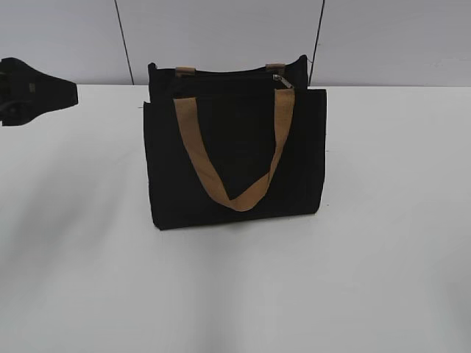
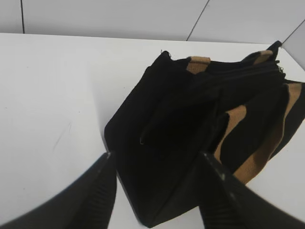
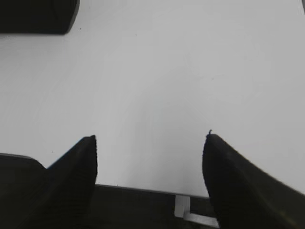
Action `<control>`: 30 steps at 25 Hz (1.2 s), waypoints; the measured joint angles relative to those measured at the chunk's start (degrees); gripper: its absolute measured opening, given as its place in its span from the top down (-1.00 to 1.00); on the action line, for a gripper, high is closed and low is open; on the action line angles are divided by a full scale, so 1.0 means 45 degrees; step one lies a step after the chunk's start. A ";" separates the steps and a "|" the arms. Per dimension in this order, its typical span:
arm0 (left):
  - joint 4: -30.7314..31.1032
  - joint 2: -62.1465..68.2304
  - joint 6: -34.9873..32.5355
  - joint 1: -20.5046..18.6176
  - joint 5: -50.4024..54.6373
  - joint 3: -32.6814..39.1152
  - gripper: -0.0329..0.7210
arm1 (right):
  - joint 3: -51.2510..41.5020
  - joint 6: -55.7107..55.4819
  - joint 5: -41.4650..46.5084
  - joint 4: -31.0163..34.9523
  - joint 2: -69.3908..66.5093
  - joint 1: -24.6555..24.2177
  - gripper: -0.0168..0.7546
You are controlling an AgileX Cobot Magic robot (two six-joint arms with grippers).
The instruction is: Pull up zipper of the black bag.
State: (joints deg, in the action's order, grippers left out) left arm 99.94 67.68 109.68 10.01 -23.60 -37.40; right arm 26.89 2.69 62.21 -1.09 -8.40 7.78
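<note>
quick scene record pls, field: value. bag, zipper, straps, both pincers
bag: black bag upright on the white table
zipper: zipper along the top edge, silvery pull tab at the right end in the exterior view
straps: front tan strap hangs down the front panel
left pincer: left pincer open, aimed at the bag's near corner, contact cannot be told
right pincer: right pincer open over bare table, holding nothing
task state: pull tab not gripped

I can't read any text, labels, brands or numbers in any view; the black bag (image 1: pixel 235 158) is unmarked.
</note>
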 joint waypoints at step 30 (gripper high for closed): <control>-0.8773 -0.0155 -0.8065 -0.0284 0.1744 0.0000 -0.16 | -0.0004 0.0011 0.0086 0.0038 0.1967 0.0000 -0.40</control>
State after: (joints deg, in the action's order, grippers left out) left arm 60.47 66.98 73.38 8.73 -15.75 -37.40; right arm 26.87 2.74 62.60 -0.92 0.45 7.78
